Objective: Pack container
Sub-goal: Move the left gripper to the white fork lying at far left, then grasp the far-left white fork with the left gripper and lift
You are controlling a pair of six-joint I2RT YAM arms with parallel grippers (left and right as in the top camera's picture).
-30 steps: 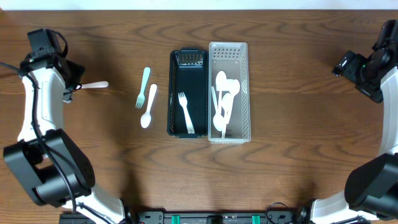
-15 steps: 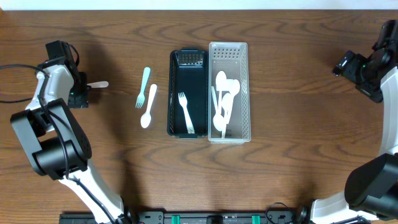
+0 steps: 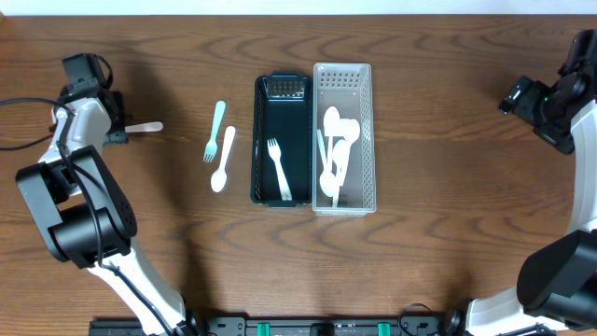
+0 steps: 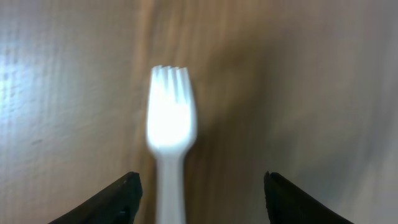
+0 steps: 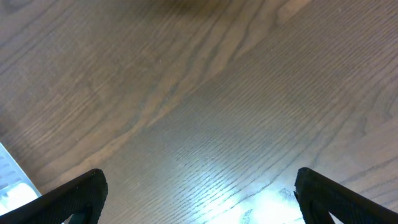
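Note:
A white fork (image 3: 146, 127) lies on the table at the far left; in the left wrist view its tines (image 4: 170, 118) point away and its handle runs down between my jaws. My left gripper (image 3: 118, 132) (image 4: 199, 182) is open, its fingers wide on either side of the handle and not touching it. A black tray (image 3: 257, 140) holds one white fork (image 3: 278, 168). A white mesh basket (image 3: 369, 140) beside it holds several white spoons (image 3: 334, 149). My right gripper (image 3: 511, 99) (image 5: 199, 180) is open and empty over bare wood at the far right.
A teal fork (image 3: 215, 131) and a white spoon (image 3: 223, 159) lie side by side on the table, between the white fork and the black tray. The basket's corner (image 5: 12, 174) shows at the left edge of the right wrist view.
My left arm has swung and its gripper has moved in along the white fork's handle end. The fork, the trays and the right arm have not moved.

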